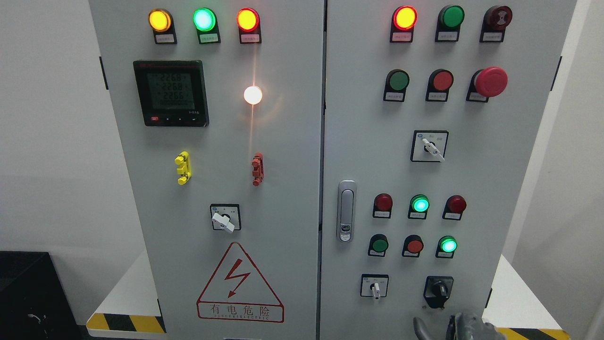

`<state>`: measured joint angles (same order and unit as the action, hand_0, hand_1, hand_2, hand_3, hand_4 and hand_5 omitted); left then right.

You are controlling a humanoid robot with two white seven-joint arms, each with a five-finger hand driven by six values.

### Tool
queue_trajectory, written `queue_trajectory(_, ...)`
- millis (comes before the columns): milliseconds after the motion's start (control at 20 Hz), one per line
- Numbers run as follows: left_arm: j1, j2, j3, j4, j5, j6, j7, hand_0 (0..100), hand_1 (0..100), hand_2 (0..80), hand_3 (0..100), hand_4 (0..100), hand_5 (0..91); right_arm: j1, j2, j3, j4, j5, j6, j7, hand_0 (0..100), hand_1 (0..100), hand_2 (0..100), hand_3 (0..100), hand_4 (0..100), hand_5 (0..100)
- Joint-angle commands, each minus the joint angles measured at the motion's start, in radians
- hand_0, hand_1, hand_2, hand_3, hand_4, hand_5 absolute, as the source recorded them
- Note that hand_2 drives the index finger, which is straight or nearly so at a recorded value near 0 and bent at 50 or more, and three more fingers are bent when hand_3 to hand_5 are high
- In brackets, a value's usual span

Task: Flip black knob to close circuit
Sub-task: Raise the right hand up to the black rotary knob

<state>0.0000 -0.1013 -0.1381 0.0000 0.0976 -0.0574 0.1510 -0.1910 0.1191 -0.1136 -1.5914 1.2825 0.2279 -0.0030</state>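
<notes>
The black knob sits on a black square plate at the lower right of the grey cabinet's right door. Its handle points roughly down. My right hand shows only as grey fingertips at the bottom edge, just below the knob and apart from it. Its fingers look loosely spread and hold nothing. My left hand is out of view.
A white selector switch sits left of the knob. Lit green lamps, a red mushroom stop button and a door latch are on the right door. The left door has a meter and warning triangle.
</notes>
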Motion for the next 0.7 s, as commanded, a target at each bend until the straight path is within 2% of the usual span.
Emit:
queue_trajectory(0, 0.023, 0.000, 0.000, -0.031, -0.001, 0.001, -0.001, 12, 56, 0.0, 0, 0, 0.0, -0.008, -0.004, -0.021, -0.044, 0.003, 0.001, 0.020, 0, 0, 88, 99, 87, 92)
queue_trajectory(650, 0.023, 0.000, 0.000, -0.031, -0.001, 0.001, -0.001, 12, 56, 0.0, 0, 0, 0.0, -0.042, -0.002, -0.026, -0.039, 0.032, 0.001, 0.023, 0, 1, 88, 99, 87, 93)
